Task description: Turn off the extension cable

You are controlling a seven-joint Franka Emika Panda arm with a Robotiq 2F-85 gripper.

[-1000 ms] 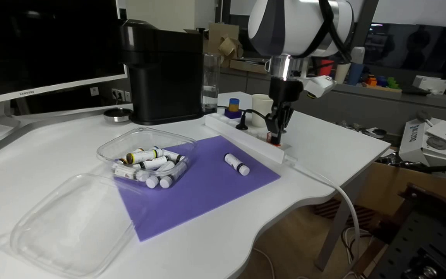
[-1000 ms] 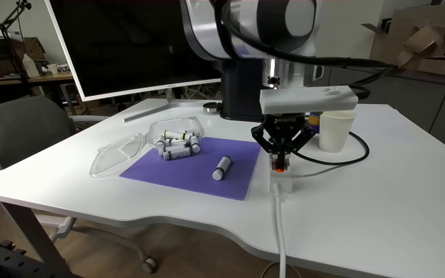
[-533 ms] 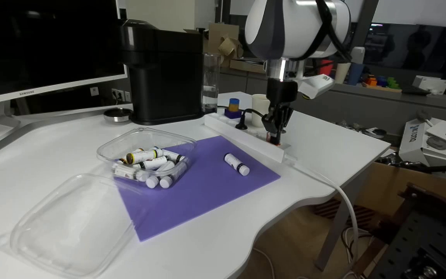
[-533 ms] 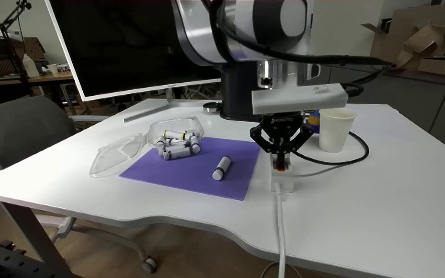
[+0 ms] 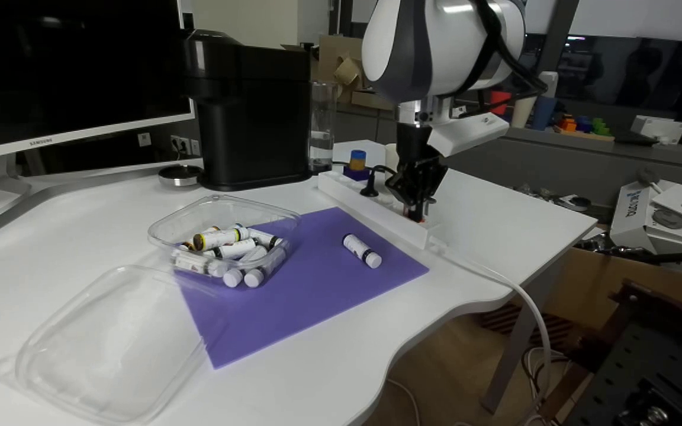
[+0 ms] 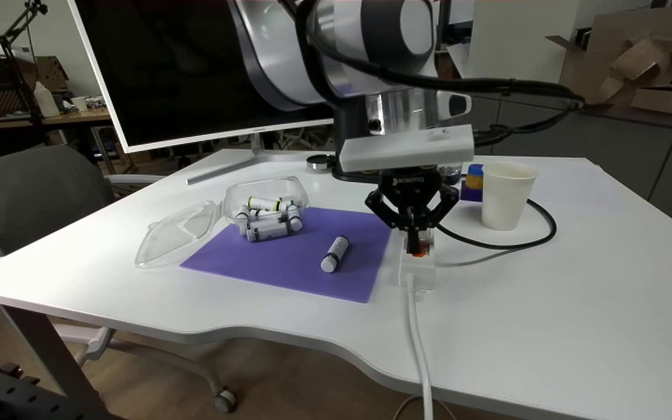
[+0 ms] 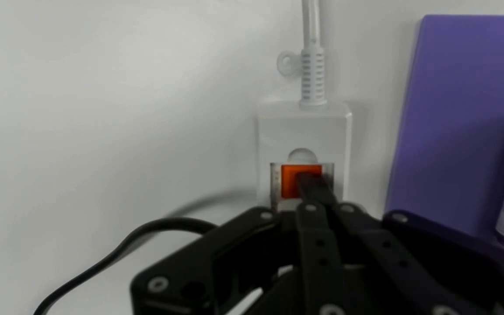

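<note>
The extension cable [image 5: 364, 207] is a flat white power strip on the white table, seen in both exterior views [image 6: 416, 277]. Its red-orange switch [image 7: 289, 181] is near the lead end, partly covered by my fingertips in the wrist view. A black plug [image 5: 369, 189] stands in the strip, and a white lead [image 6: 420, 350] runs off the table's front edge. My gripper [image 7: 311, 179] is shut with nothing between its fingers. It points down and its tips are at the switch, seeming to touch it, as in both exterior views [image 5: 415, 214] [image 6: 413, 246].
A white paper cup [image 6: 505, 195] and stacked toy blocks [image 5: 357, 164] stand by the strip. A purple mat [image 5: 311, 284] with a small white cylinder [image 5: 362, 251] lies beside it. A clear container [image 5: 163, 234] and a black appliance [image 5: 252, 118] stand farther off.
The arm and wrist have shifted and tilted, with the tips staying at the switch. The strip's lead end has slid slightly toward the purple mat. The gripper remains shut.
</note>
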